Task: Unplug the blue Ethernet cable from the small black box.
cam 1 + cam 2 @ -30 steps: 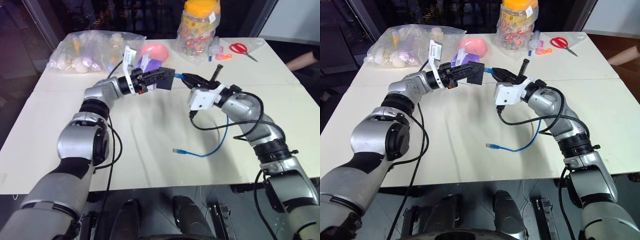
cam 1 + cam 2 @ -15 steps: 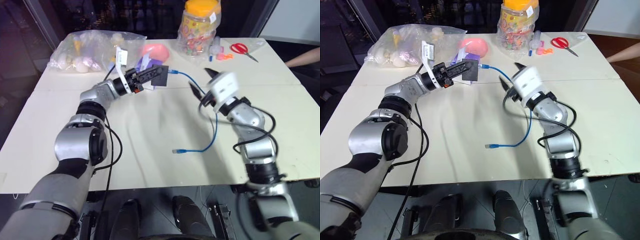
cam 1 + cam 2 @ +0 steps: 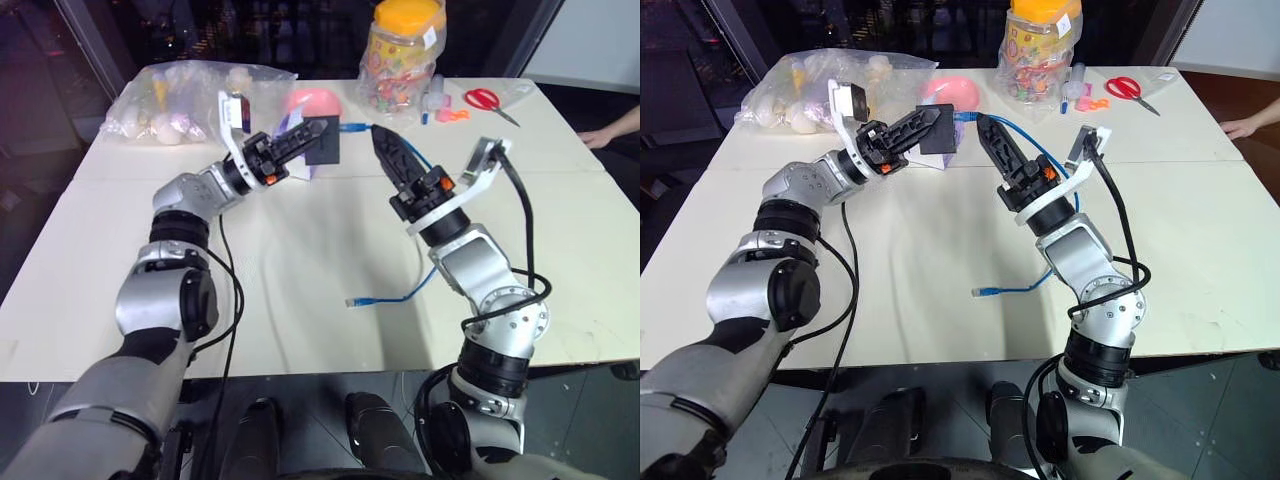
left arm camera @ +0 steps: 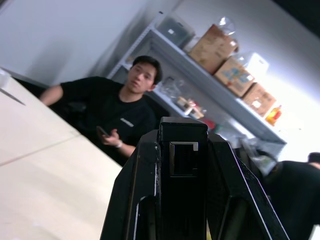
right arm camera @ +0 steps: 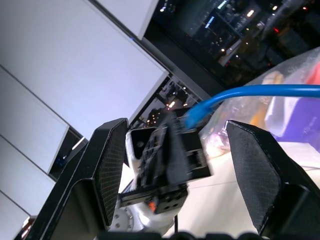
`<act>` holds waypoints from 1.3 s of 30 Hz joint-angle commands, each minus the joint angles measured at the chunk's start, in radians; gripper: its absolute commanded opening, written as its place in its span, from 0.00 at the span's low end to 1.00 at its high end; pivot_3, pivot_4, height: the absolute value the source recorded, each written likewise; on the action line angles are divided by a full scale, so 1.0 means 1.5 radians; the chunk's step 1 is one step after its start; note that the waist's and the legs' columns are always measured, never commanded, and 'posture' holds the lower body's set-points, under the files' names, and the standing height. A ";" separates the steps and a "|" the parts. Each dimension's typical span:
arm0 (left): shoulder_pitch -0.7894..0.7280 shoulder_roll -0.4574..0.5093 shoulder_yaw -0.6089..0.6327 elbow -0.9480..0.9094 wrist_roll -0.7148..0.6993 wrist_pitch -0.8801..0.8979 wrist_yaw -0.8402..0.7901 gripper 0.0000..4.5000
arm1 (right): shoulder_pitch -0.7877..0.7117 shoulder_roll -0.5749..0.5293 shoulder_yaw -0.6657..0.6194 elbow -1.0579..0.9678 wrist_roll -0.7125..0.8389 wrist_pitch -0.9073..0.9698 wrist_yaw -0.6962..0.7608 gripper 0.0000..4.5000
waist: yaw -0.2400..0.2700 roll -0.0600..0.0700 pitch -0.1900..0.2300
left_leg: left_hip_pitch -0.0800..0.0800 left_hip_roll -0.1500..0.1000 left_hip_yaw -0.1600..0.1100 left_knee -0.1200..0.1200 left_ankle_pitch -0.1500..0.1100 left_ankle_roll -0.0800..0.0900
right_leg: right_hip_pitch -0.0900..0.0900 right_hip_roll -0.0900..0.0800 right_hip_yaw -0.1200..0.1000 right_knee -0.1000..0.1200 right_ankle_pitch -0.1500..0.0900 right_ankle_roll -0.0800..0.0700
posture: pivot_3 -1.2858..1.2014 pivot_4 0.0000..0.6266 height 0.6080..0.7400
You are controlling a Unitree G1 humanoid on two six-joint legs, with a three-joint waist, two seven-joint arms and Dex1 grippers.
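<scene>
Box (image 3: pixel 322 147): clamped in my shut left pincer (image 3: pixel 318 130), raised off table (image 3: pixel 300 260), empty port facing out.
Cable (image 3: pixel 425 270): unplugged; plug beside box, rest trailing onto table.
Right pincer (image 3: pixel 388 150): open, empty, cable between fingers.

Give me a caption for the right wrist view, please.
Between open right fingers, the blue Ethernet cable reaches the small black box held by the left gripper.

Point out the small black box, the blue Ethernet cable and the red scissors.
small black box (image 3: pixel 325 148), left eye view, on its dark side face past the left gripper.
blue Ethernet cable (image 3: pixel 357 301), left eye view, on the loose plug end lying on the table.
red scissors (image 3: pixel 481 98), left eye view, on the red handles.
</scene>
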 commanded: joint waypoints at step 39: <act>0.091 -0.029 -0.013 -0.230 -0.126 0.136 0.082 0.11 | -0.023 0.015 0.083 0.079 -0.074 -0.115 0.097 0.32 | -0.006 0.000 0.000 | 0.000 0.000 0.000 0.000 0.000 0.000 | 0.000 0.000 0.000 -0.001 0.000 0.000 | 0.52 0.24 0.99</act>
